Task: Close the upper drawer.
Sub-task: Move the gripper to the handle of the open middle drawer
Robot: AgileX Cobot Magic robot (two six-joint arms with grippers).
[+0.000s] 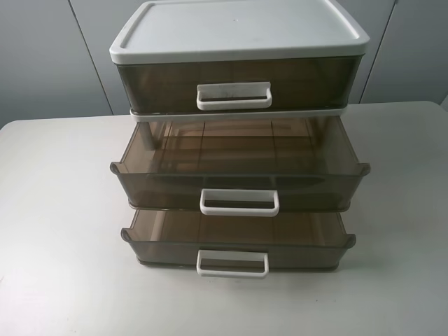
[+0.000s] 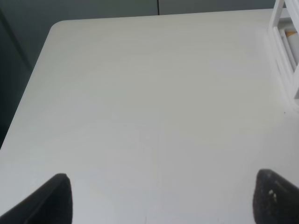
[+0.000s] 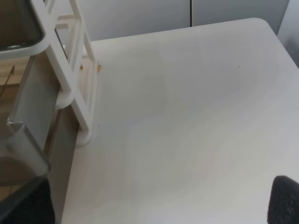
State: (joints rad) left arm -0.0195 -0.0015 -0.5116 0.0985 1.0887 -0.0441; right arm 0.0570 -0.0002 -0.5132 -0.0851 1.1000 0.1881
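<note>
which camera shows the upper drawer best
The exterior high view: the upper drawer shows its whole front, pulled out, with its white loop handle. The right wrist view catches only drawer corners beside the white frame, and I cannot tell whose. The left wrist view shows just a sliver of the frame.

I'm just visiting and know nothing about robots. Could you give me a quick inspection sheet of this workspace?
Surface: white table, carrying the drawer unit.
Job's things: upper drawer pulled out, looks empty; top-tier drawer shut; bottom drawer also out.
Clutter: tiny orange specks beside the unit.
Grippers: left gripper and right gripper both open above the table, holding nothing.
Cables: nothing seen.
Surroundings: grey panels behind the table.
</note>
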